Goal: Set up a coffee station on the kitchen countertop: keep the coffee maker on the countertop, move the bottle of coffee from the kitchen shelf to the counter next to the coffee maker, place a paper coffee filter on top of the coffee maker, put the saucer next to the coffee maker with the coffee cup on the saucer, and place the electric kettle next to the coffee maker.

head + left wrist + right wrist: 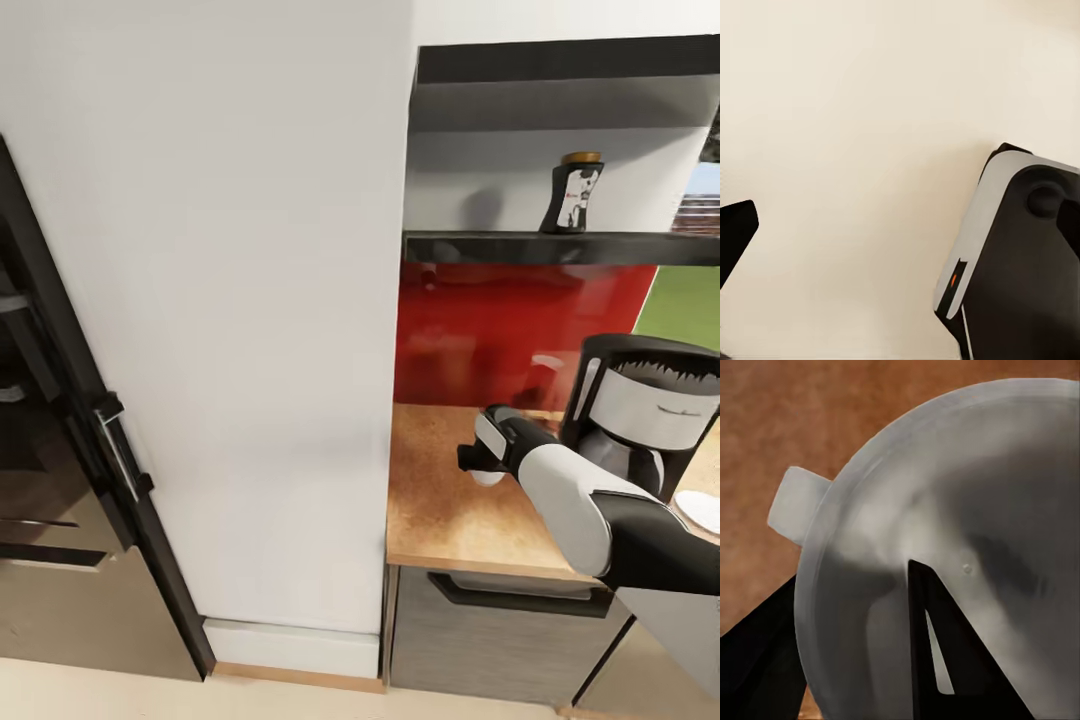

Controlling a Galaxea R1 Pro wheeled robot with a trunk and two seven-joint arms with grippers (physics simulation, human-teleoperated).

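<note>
A: Right claw is low over the tabletop, and the right wrist view looks straight into the coffee cup. One finger sits inside the bowl, the other outside the wall, so it looks clamped on the rim.

B: A rim pinch, then. Sensible, since the handle sticks out just beside the outer finger and stays free.

A: Exactly, and that grip keeps the cup mouth-up. In the head view I can barely see the cup under the claw, so I can't say whether it's lifted or resting on the wood.

B: Where does it have to go?

A: The saucer lies well off to the claw's right, beyond the coffee maker. The machine stands between the claw and the plate, so I'd judge the cup has to be carried around or in front of it.

B: And the bottle of coffee?

A: Up on the kitchen shelf, above and beyond the claw, untouched. That job is not done.

B: The left claw?

A: Its wrist view shows dark fingers spread wide apart over pale floor, gripping nothing, with part of the robot's own base alongside.

B: Parked out of the way.
</note>
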